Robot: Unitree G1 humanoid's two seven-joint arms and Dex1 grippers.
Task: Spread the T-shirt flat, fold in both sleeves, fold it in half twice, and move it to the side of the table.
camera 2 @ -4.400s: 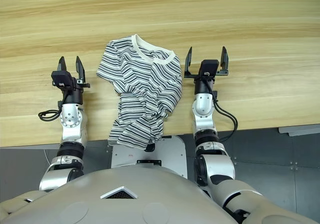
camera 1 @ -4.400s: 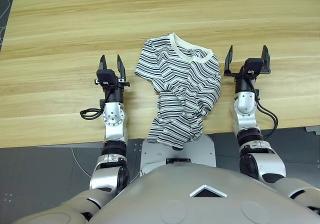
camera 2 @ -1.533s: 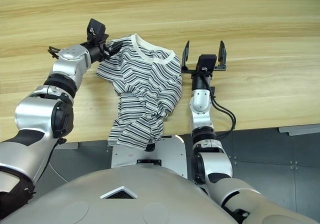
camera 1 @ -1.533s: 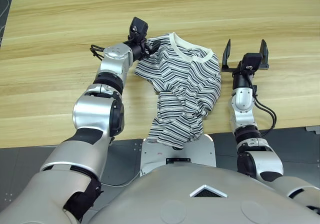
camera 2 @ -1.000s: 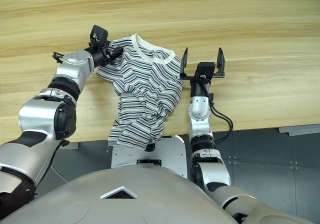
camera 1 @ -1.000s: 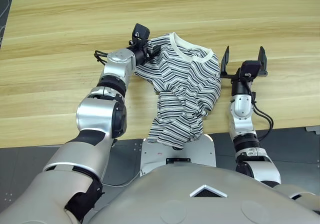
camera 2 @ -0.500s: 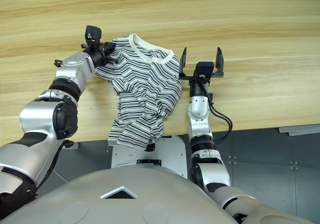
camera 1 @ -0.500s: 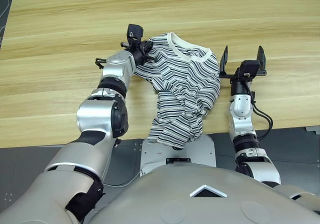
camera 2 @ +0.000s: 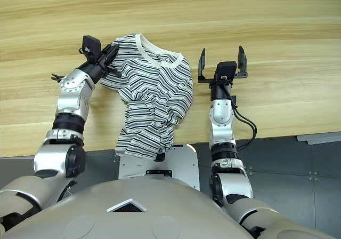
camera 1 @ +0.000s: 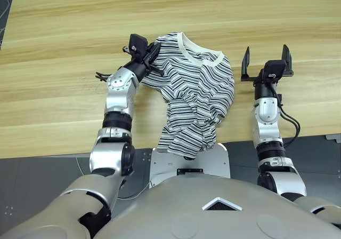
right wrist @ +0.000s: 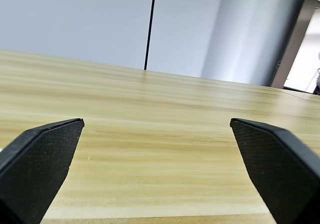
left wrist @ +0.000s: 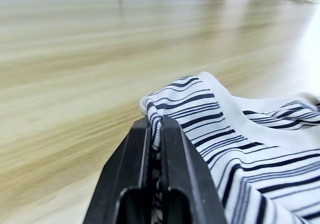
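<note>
The T-shirt (camera 1: 197,95) lay bunched on the table (camera 1: 64,31), its cream collar (camera 1: 200,52) at the far end. The body was crumpled, trailing back from the collar toward the robot, and the hem hung over the table's edge.

Just to the left of the collar, the left gripper (camera 1: 153,52) had its jaws pinched together on a fold of the striped shoulder cloth. The wrist view showed the fabric clamped between the two black fingers (left wrist: 137,149). To the right of the collar and just clear of the cloth, the right gripper (camera 1: 266,55) stood spread wide and empty above the wood.

The step in hand looked like the spreading. It would go best if the right gripper took the shoulder on its own side of the collar, low against the wood, catching one layer rather than a bundle. Both arms could then draw outward from the collar evenly. With the hem dangling, a one-sided pull would probably drag the whole garment sideways, or let it slip off, rather than open it.
</note>
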